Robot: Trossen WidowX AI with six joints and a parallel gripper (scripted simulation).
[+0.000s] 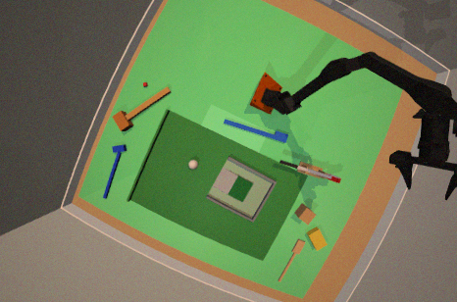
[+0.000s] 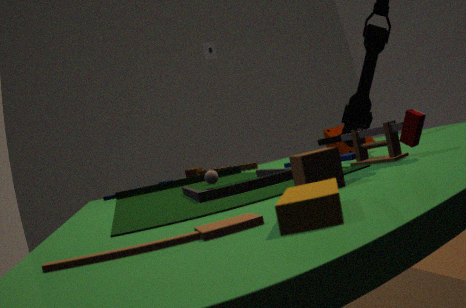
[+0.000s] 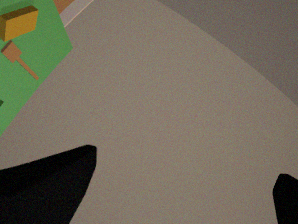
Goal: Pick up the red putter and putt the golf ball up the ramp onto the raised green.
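Observation:
The red putter (image 1: pixel 335 179) (image 2: pixel 413 129) lies across a small wooden stand (image 2: pixel 391 139), its red head beyond one end and its dark grip over the edge of the dark green mat (image 1: pixel 167 189). The pale golf ball (image 1: pixel 193 164) (image 2: pixel 211 176) sits on that mat, in front of the ramp (image 1: pixel 224 180). The ramp leads to a low walled platform with the dark raised green (image 1: pixel 241 188). My gripper (image 1: pixel 428 193) (image 3: pixel 190 172) is open and empty at the right, beyond the table edge in the overhead view, far from the putter. It is out of frame in the exterior view.
A brown block (image 1: pixel 305 214) (image 2: pixel 320 168), a yellow block (image 1: pixel 317 238) (image 2: pixel 310 208) (image 3: pixel 20 24) and a wooden mallet (image 1: pixel 298 246) (image 2: pixel 230 225) (image 3: pixel 12 51) lie near the stand. A long blue club (image 1: pixel 255 130) lies behind the mat. An orange hammer (image 1: pixel 122 121) and a blue one (image 1: pixel 113 175) lie left.

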